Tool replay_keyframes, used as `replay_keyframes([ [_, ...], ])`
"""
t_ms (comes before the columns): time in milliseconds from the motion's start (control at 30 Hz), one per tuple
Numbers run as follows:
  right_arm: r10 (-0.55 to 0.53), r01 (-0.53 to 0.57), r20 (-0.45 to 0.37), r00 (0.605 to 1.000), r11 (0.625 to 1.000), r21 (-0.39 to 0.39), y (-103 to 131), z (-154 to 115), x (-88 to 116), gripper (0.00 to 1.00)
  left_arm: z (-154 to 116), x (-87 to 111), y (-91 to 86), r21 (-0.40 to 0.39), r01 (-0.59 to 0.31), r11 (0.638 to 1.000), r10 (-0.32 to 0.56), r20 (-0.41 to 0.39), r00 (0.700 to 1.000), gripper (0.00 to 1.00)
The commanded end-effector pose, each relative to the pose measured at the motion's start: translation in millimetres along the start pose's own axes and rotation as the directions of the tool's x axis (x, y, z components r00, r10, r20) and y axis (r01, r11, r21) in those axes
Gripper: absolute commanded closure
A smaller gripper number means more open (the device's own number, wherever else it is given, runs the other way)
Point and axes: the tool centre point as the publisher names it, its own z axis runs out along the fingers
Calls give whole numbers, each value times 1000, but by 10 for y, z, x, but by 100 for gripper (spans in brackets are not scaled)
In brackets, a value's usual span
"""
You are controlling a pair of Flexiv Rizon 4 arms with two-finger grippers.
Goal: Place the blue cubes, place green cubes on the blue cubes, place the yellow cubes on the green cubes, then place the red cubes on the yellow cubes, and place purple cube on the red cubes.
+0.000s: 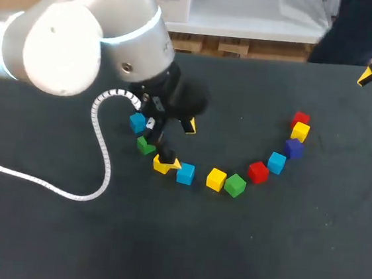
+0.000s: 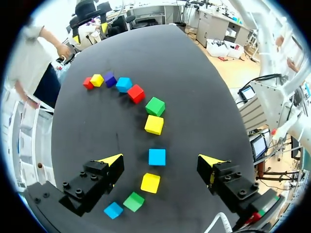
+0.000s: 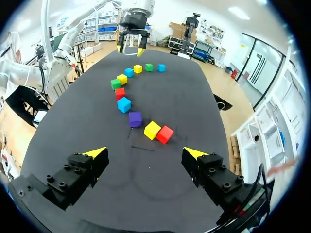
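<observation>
Eleven small coloured cubes form one curved row [image 1: 216, 179] on the dark tabletop [image 1: 260, 254]. From the left: blue, green, yellow, blue, yellow, green, red, blue, purple, yellow, red. Row's long axis runs left to right.

Left tool [image 2: 161, 160] is spread wide, grasping nothing. The second blue cube [image 2: 157, 157] shows between its fingers, untouched.

Right tool [image 3: 145, 153] is released, apart from the end red cube [image 3: 165, 134].

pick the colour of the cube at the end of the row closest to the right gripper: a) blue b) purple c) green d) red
d: the red cube is last in the row on the side of the right gripper, right beside a yellow cube; the row's other end is a blue cube.
</observation>
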Motion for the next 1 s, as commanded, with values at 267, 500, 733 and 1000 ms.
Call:
replay_keyframes([
  [267, 0, 0, -1, 1000, 1000, 3, 12, 1, -5, 0, 326, 56, 161, 29, 4, 1000, -4, -24, 1000, 0],
  [500, 0, 0, -1, 1000, 1000, 3, 12, 1, -5, 0, 463, 115, 152, 32, 18, 999, -16, -38, 999, 0],
  [733, 0, 0, -1, 1000, 1000, 3, 12, 1, -5, 0, 557, 129, 101, 24, 25, 999, -23, -56, 998, 0],
  [1000, 0, 0, -1, 1000, 1000, 3, 12, 1, -5, 0, 669, 192, 49, 25, 48, 999, -45, -84, 995, 0],
])
